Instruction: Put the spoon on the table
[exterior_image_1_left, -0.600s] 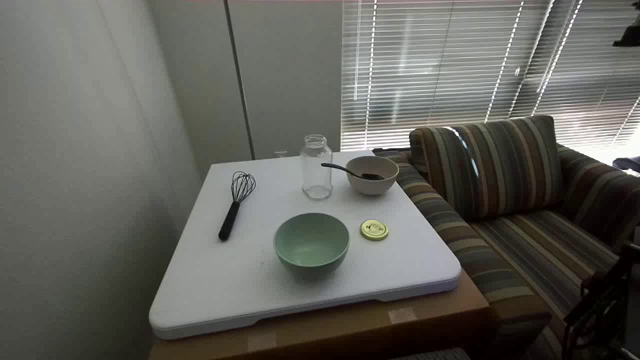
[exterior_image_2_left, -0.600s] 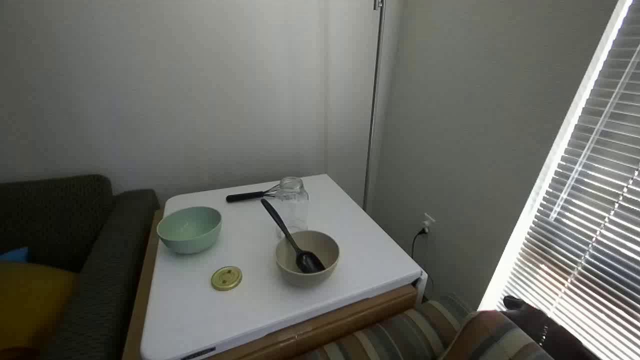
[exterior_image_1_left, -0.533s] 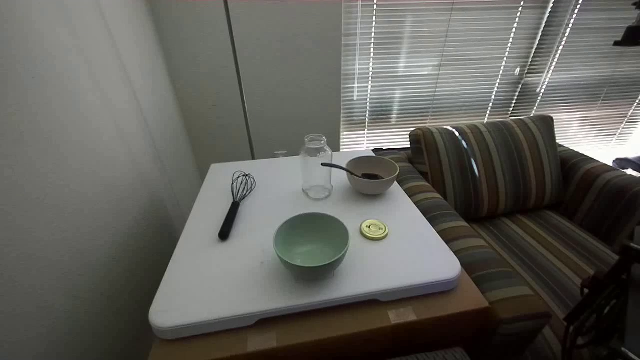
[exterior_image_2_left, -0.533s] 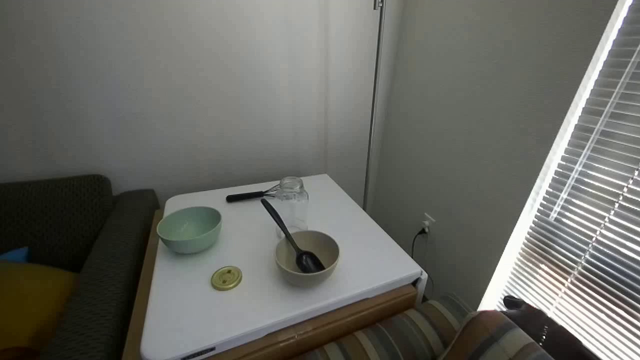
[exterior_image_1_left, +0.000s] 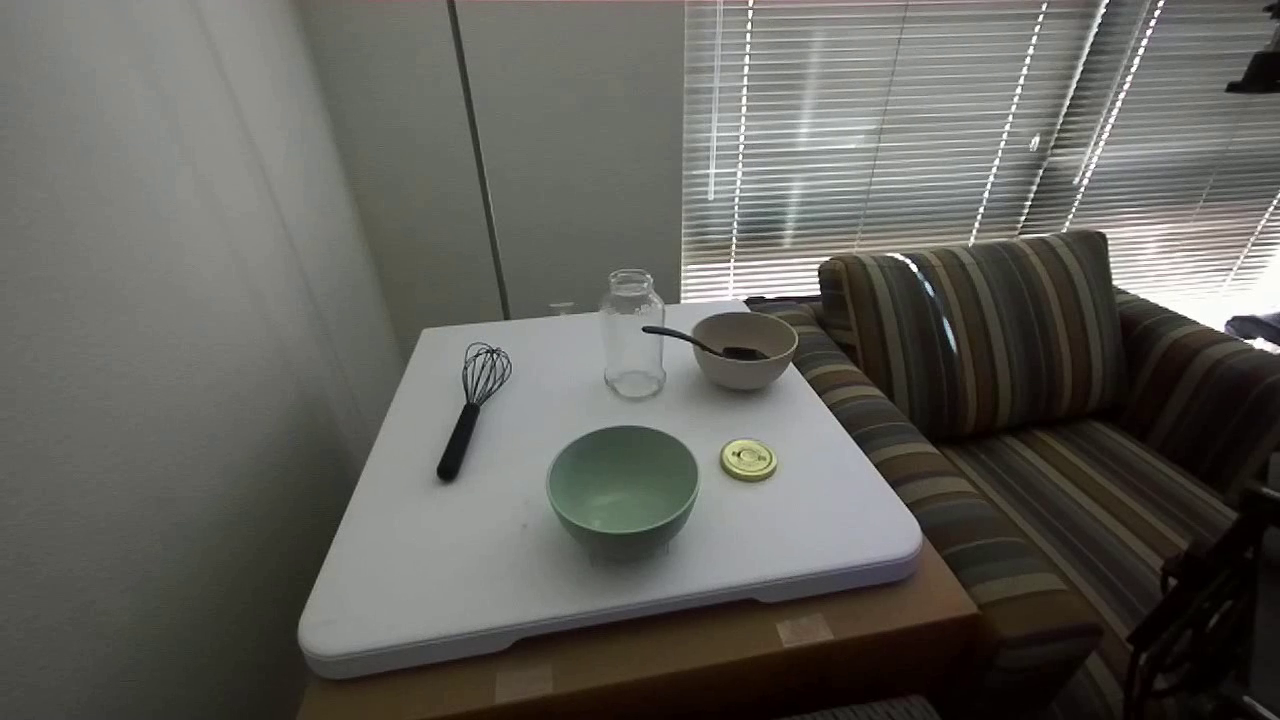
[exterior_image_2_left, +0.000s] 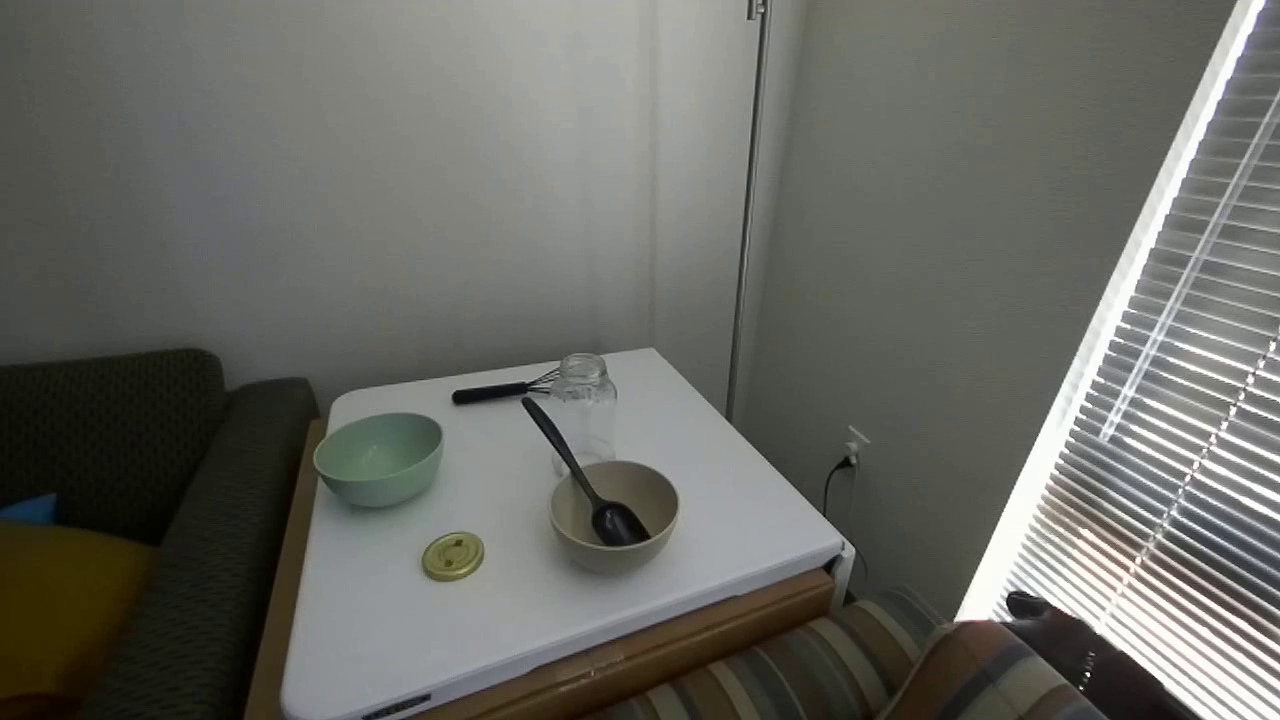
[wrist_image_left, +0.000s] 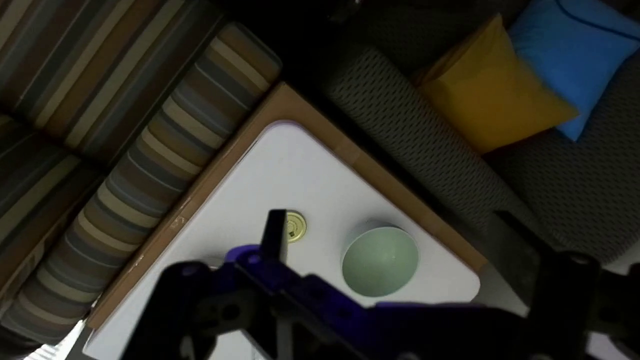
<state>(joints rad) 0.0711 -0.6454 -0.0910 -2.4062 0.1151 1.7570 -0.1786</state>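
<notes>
Slatted white blinds (exterior_image_1_left: 850, 130) let daylight into a grey-walled room, where a striped fabric sofa (exterior_image_1_left: 960, 520) runs alongside a large white slab table (exterior_image_1_left: 430, 580), rectangular and round-cornered, set on a brown base (exterior_image_1_left: 720, 650). On that white top, in both exterior views, stands a round beige bowl (exterior_image_1_left: 742, 375) holding the slender black spoon (exterior_image_2_left: 588, 489): its scoop sits down inside, and its thin handle slants up over the rim toward a tall clear glass jar (exterior_image_1_left: 633, 340). The jar stands upright just beside the bowl; whether the handle touches it, I cannot tell. Nearer the opposite edge from the sofa lies a black wire whisk (exterior_image_1_left: 468, 422), flat on the table. A round gold metal lid (exterior_image_1_left: 748, 459) lies near a deep pale-green bowl (exterior_image_1_left: 622, 480). In the wrist view, dim in its lower part, the black two-fingered gripper (wrist_image_left: 392, 225) has its fingers spread wide, with the green bowl showing in the gap and one finger hiding part of the lid. Beyond one edge of the table there, a yellow cushion (wrist_image_left: 490, 95) and a blue cushion (wrist_image_left: 575, 55) rest on a dark textured sofa (wrist_image_left: 400, 105).
</notes>
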